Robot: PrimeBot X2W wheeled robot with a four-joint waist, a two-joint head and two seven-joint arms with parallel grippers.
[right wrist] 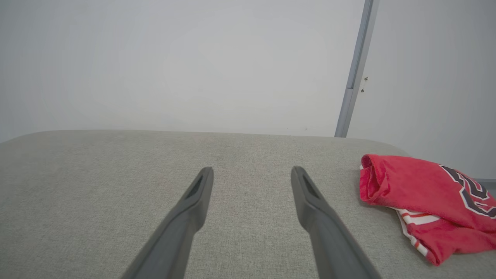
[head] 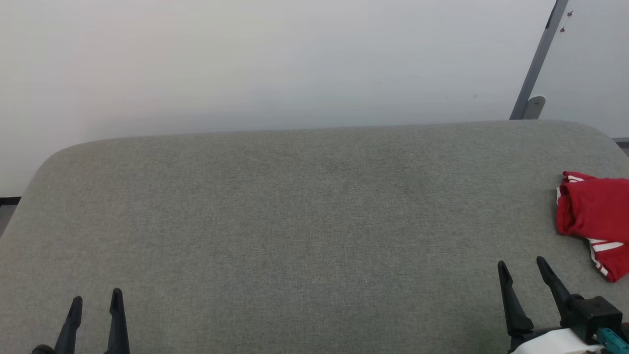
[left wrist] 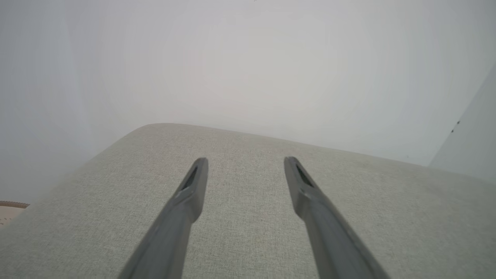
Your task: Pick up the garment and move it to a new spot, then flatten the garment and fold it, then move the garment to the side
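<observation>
The garment point(head: 596, 216) lies folded in a red bundle at the right edge of the grey padded table point(head: 304, 211), partly cut off by the head view's border. In the right wrist view the garment point(right wrist: 422, 197) shows red-and-white striped trim and part of dark white-outlined lettering. My right gripper point(head: 523, 266) stands open above the table, left of and nearer than the garment, holding nothing; its fingers point(right wrist: 193, 193) frame bare cloth. My left gripper point(head: 96, 298) is open at the lower left, far from the garment, with its fingers point(left wrist: 195, 182) over bare table.
A pale wall rises behind the table. A grey metal post point(head: 535, 64) leans at the back right, also in the right wrist view as post point(right wrist: 354, 77). The table's corners are rounded, with floor point(head: 7, 206) beyond the left edge.
</observation>
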